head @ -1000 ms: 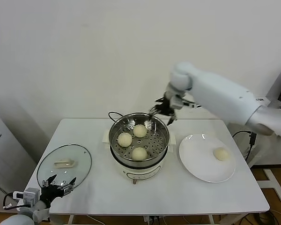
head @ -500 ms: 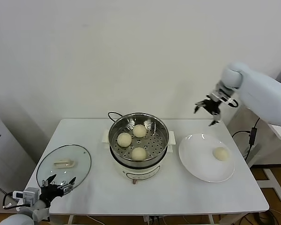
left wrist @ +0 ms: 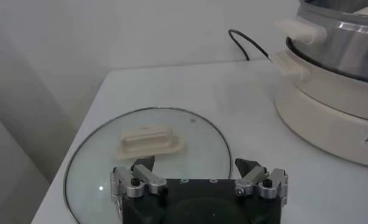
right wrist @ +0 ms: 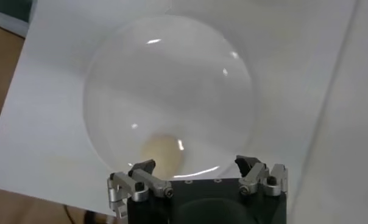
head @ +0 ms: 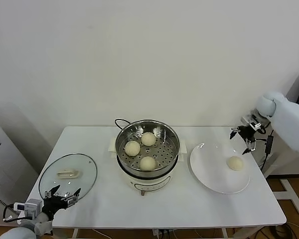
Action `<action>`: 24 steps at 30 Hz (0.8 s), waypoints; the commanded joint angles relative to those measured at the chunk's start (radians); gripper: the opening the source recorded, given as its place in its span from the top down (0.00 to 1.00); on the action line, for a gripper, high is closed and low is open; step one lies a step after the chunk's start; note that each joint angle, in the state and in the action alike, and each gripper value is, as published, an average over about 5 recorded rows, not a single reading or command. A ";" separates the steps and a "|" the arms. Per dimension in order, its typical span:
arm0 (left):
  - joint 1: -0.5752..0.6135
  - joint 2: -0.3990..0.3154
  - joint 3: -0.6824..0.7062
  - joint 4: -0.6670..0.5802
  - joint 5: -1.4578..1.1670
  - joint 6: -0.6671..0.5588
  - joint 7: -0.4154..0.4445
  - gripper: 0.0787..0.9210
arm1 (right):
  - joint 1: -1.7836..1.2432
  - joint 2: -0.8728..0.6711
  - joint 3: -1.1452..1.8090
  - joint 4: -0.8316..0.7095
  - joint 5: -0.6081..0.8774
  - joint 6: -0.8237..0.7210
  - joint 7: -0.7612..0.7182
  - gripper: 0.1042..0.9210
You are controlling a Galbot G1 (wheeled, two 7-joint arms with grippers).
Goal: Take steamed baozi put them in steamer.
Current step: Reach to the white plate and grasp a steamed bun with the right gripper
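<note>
Four baozi, all small, round, smooth, cream-white. Three sit in the steamer [head: 148,144]: one toward the back [head: 148,139], one on its left side [head: 132,148], one toward the front [head: 148,163], apart from each other on the perforated floor. Steamer is a shiny steel basket on a white pot base, mid-desk, nearer the back edge, black cord [head: 120,121] running off behind it. Fourth baozi [head: 234,163] lies alone on the plate [head: 209,169], on the plate's right side, plate sitting toward the right edge of the desk [head: 179,206]. Right claw [head: 243,135] is in the air above the plate's far right rim, near the desk's back right corner, fingers spread wide, holding nothing, touching nothing. In the right wrist view the claw [right wrist: 198,175] looks down on the plate [right wrist: 172,79] with the baozi [right wrist: 162,153] just ahead of its fingertips, clear gap between them. Left claw [head: 63,195] is parked low at the front left corner of the desk, also spread wide and empty, just off the near rim of the glass lid [head: 69,174]. Left wrist view shows the same: claw [left wrist: 199,173] over the lid's edge, lid handle [left wrist: 150,141] ahead of it, no contact visible.
</note>
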 commanded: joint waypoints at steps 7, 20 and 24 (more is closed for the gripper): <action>0.001 0.001 0.003 -0.006 0.001 0.002 0.000 0.12 | -0.161 0.043 0.174 -0.146 -0.133 0.012 0.111 0.12; -0.001 -0.001 0.010 -0.005 0.002 0.003 0.000 0.12 | -0.209 0.096 0.257 -0.214 -0.194 0.046 0.158 0.12; -0.001 0.000 0.011 -0.004 0.002 0.002 0.000 0.12 | -0.217 0.105 0.266 -0.222 -0.205 0.043 0.160 0.12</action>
